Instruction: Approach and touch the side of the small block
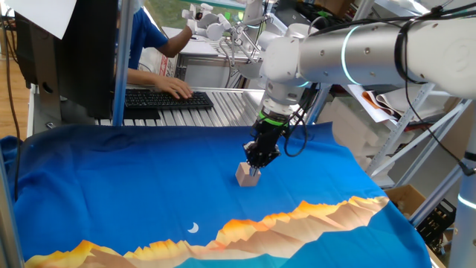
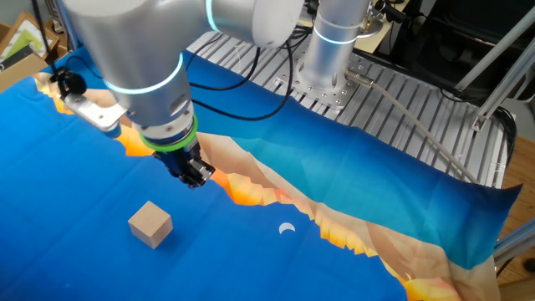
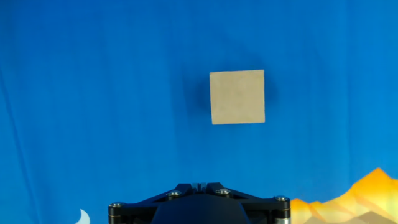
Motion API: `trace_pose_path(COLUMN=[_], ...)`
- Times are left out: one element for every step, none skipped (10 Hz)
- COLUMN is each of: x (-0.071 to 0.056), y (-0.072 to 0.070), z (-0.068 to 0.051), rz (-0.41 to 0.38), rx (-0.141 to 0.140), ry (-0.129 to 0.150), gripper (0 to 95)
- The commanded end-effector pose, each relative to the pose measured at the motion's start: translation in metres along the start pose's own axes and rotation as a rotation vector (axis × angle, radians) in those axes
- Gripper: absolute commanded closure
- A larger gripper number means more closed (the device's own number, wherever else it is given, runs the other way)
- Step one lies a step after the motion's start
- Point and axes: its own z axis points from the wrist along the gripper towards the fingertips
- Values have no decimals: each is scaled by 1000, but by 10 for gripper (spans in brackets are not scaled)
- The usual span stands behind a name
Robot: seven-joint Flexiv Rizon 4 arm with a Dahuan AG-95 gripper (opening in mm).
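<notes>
Colours on the table

The small block [image 3: 237, 97] is plain light tan; around it the cloth [image 3: 93, 93] is blue, with orange mountain print and a white crescent [image 2: 287, 227].

One fixed view looks across the blue cloth [image 1: 111, 186] from low at its front edge, toward the desk behind. The other fixed view looks down steeply from the opposite side, close to the arm. The hand view faces straight down, close above the small block [image 3: 237, 97], which all three share.
</notes>
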Motion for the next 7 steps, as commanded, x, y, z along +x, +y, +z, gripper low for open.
trace_pose_path(x=[-2,-2,-2,-2,-1,-1,-1], y=[0,0,0,1,1,1,1], z=[0,0,0,0,0,0,0], rz=[-1,-2,-2,-2,-3,-4,-4], rx=[-3,-4,-3,-4,-4,-5,-4], ry=[7,9,9,9,8,8,8], gripper=[950,950,950,950,950,950,950])
